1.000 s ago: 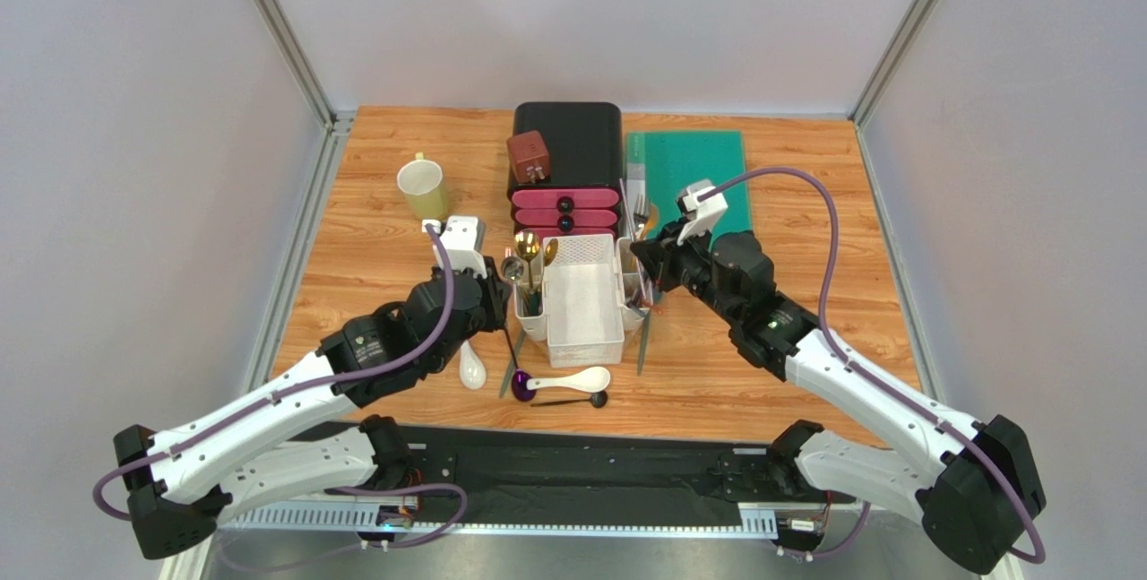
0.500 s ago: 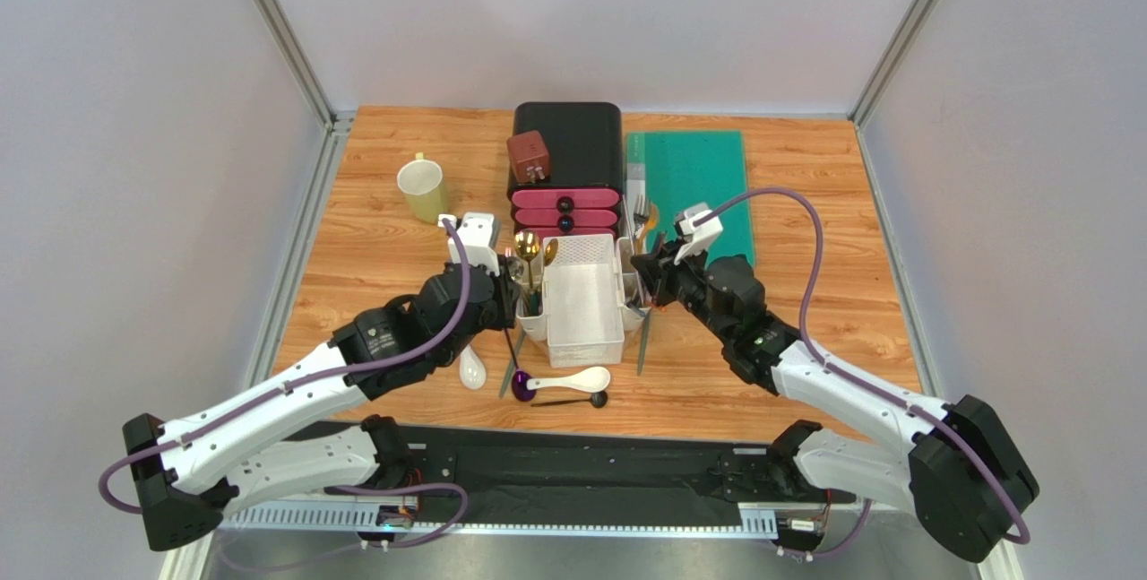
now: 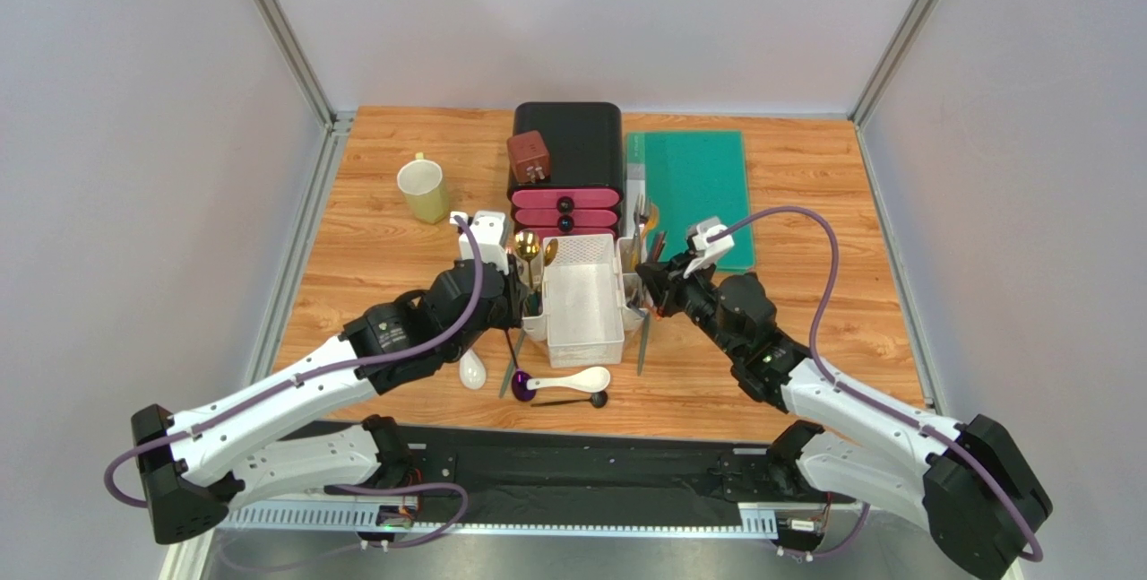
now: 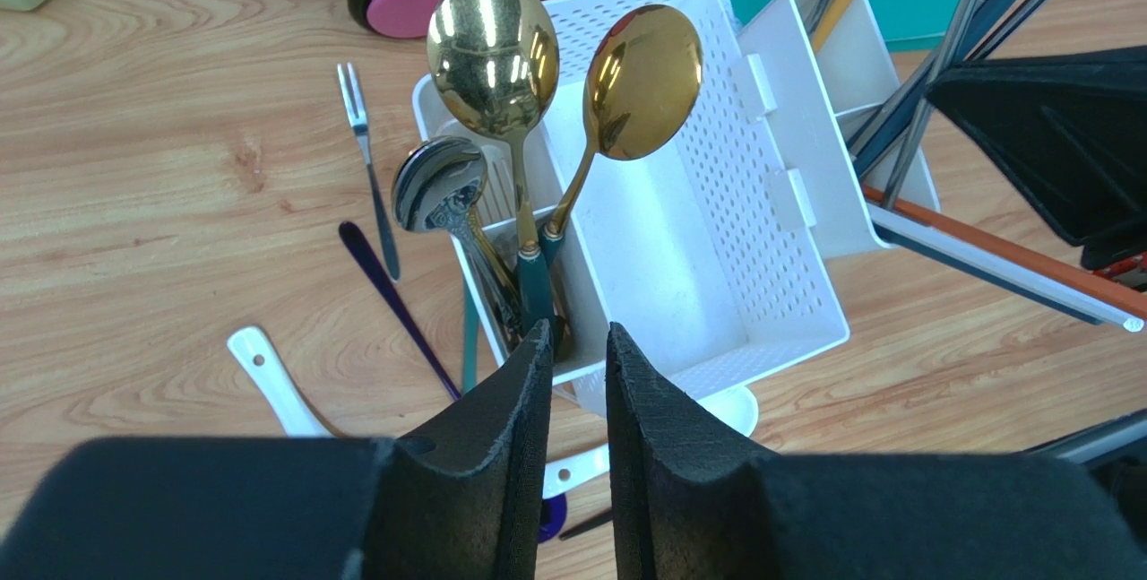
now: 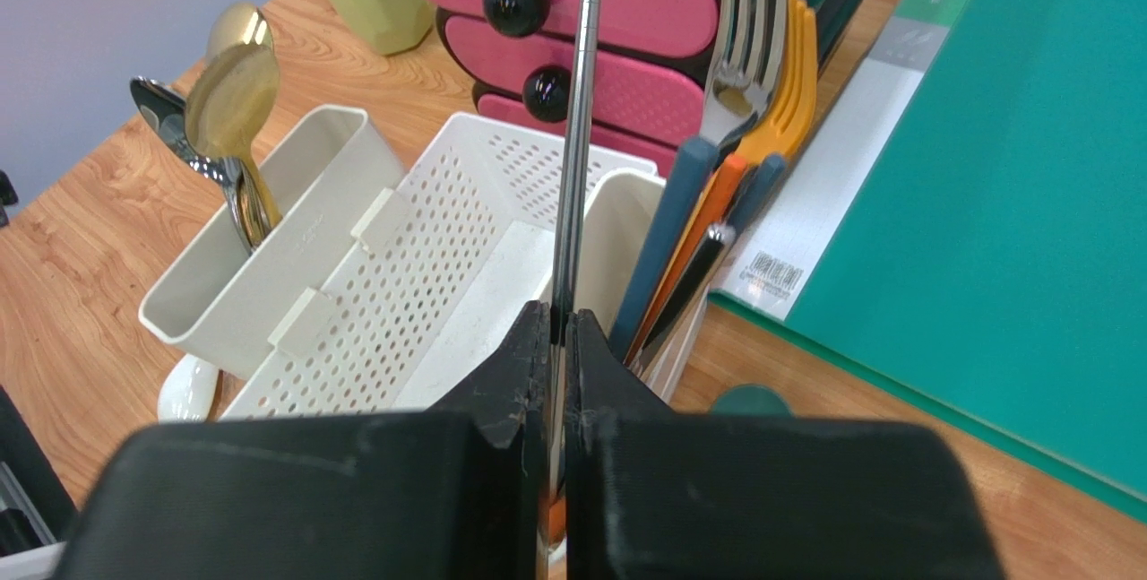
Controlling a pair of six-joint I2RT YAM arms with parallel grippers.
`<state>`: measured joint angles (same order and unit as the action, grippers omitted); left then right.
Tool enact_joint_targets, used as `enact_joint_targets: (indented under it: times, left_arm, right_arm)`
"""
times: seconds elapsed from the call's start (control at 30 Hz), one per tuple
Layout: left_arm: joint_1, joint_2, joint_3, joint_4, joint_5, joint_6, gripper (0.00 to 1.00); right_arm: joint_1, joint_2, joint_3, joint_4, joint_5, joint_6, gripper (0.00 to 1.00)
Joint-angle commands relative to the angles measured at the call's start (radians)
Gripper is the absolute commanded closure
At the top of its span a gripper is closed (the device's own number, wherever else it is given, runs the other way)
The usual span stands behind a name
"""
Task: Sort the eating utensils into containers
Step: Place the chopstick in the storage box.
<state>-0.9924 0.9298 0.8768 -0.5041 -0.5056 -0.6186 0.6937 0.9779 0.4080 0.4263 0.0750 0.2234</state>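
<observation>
Just ahead of the right gripper, clamped on a thin metal chopstick cut off at the top, stands the caddy's fork bin. The left gripper, narrowly parted, hides the handle end of a gold spoon; grip unclear. Open counter lies to its left.

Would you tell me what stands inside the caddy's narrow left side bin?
Two gold spoons and a darker streaked spoon, bowls up. Their handle ends are hidden by the bin wall and left end effector.
</observation>
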Motion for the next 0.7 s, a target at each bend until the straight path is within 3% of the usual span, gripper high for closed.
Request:
enact_joint_targets:
  times: [0.0,0.2,0.33,0.4,0.67]
  left_arm:
    - [0.005,0.006,0.051,0.03,0.007,0.025,0.73]
    - [0.005,0.003,0.057,0.022,-0.002,0.033,0.73]
    - [0.005,0.009,0.057,0.021,-0.011,0.036,0.73]
    - [0.005,0.014,0.057,0.022,-0.013,0.034,0.73]
    - [0.005,0.044,0.065,0.042,-0.005,0.037,0.73]
  right_arm:
    - [0.02,0.008,-0.021,0.068,0.014,0.025,0.98]
    - [0.036,0.01,-0.043,0.08,0.029,0.063,0.9]
    - [0.053,-0.031,-0.051,0.033,0.046,0.083,0.64]
    - [0.056,-0.073,-0.048,0.003,0.048,0.094,0.58]
    - [0.089,-0.278,-0.028,-0.182,0.098,0.106,0.55]
